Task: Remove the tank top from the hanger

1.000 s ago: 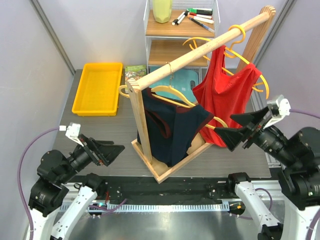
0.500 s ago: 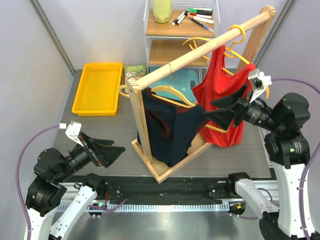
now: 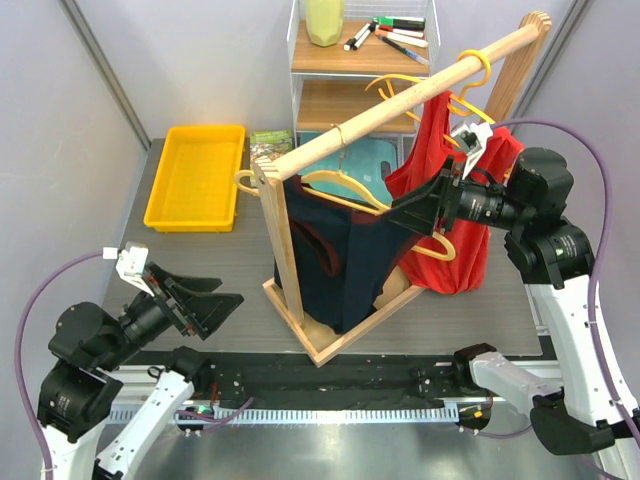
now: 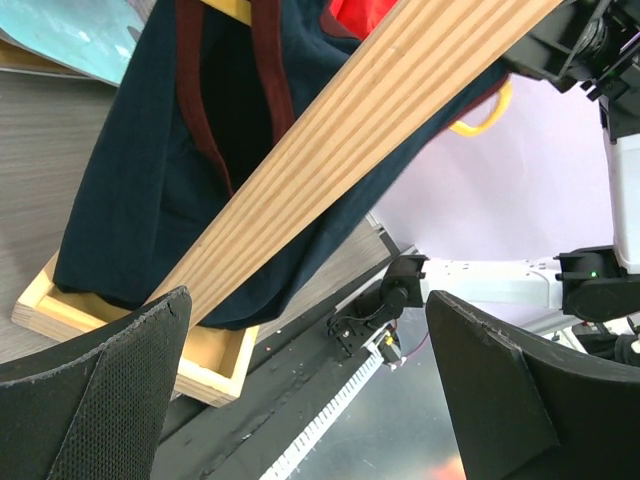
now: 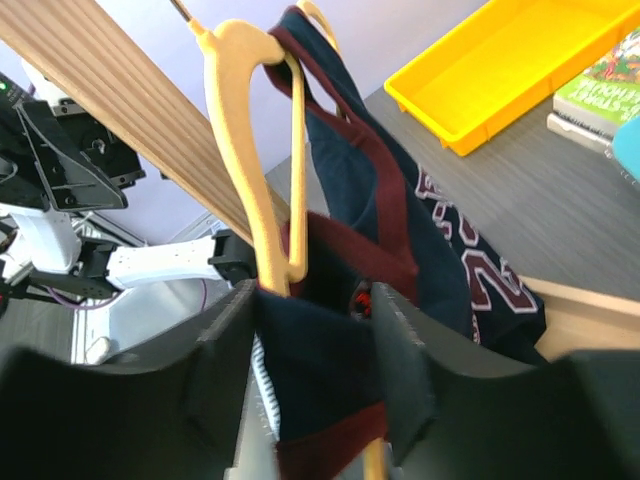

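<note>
left gripper [image 3: 228, 295]: jaws spread wide with nothing between them; high at the near left, apart from the rack.
right gripper [image 5: 315, 375]: half closed around the maroon-trimmed right shoulder of the navy tank top [image 3: 345, 260], beside the yellow hanger [image 5: 250, 150]; whether it pinches the cloth cannot be told.
navy tank top: on its hanger under the wooden rail [image 3: 400, 110], left of the red tank top [image 3: 470, 200].

We find open tabletop [image 3: 215, 265] left of the wooden rack [image 3: 285, 250]; a shelf unit [image 3: 335, 62] blocks behind it. Under its rail [image 3: 400, 105], two tank tops [image 3: 350, 260] and yellow hangers [image 3: 345, 187] crowd us.
</note>
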`<state>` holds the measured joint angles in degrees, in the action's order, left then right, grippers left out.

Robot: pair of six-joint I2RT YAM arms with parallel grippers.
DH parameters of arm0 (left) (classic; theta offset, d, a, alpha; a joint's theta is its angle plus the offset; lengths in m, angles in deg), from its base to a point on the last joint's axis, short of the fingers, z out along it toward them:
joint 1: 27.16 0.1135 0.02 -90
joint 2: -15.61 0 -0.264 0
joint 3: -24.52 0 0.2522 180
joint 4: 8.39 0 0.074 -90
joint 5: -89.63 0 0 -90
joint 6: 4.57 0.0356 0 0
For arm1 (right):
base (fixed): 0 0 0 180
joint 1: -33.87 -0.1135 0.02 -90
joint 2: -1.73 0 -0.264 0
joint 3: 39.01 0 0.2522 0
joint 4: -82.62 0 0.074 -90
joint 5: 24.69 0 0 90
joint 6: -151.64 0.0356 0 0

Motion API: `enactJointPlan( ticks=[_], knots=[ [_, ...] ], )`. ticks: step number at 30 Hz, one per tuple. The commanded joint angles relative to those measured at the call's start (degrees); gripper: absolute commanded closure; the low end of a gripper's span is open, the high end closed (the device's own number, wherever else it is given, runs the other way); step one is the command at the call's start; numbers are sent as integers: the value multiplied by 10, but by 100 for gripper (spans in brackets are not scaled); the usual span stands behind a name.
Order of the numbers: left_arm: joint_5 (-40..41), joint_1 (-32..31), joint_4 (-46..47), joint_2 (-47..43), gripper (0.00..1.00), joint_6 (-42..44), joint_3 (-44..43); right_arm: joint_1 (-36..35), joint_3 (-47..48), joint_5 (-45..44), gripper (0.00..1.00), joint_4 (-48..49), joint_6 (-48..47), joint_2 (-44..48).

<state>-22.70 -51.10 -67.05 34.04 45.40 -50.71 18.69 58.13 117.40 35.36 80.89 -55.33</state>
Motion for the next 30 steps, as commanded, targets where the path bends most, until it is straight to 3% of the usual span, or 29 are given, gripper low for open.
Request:
enactJointPlan(
  ticks=[1, 5, 13, 19, 26, 30],
  knots=[
    [-11, 0, -6, 31, 1, 0, -29, -27, 25, -34, 50, -26, -17, -5],
    [-10, 0, -4, 47, 2, -13, -55, -74, 35, -81, 52, -41, -27, -6],
    [1, 0, -1, 67, 5, -25, -86, -92, 14, -101, 61, -25, -18, -2],
    [-11, 0, 4, 91, 5, -34, -118, -102, -5, -110, 74, 16, 11, 8],
    [-10, 0, 10, 114, 8, -49, -124, -103, -11, -111, 99, 69, 60, 15],
    [-7, 0, 24, 119, 9, -52, -122, -103, -4, -123, 99, 84, 69, 13]
  ],
)
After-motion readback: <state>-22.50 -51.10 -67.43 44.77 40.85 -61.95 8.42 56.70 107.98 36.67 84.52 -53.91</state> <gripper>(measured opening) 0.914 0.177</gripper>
